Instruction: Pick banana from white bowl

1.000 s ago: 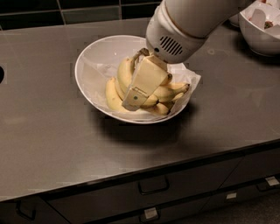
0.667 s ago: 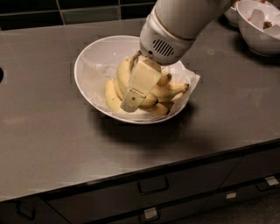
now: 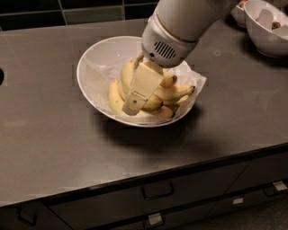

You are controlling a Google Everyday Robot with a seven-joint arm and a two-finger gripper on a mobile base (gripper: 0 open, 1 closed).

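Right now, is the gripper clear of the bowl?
No, the gripper is down inside the bowl, among the bananas.

Kitchen-type setup here: a dark grey countertop (image 3: 54,148) fills most of the view, with a soft sheen of light across it. Behind it runs a dark tiled wall (image 3: 90,9). Under its front edge sit dark drawers (image 3: 157,191) with handles. At its left edge there's a dark round patch (image 3: 1,76), maybe a sink, hard to say. The gripper (image 3: 135,104) hangs over the countertop's middle.
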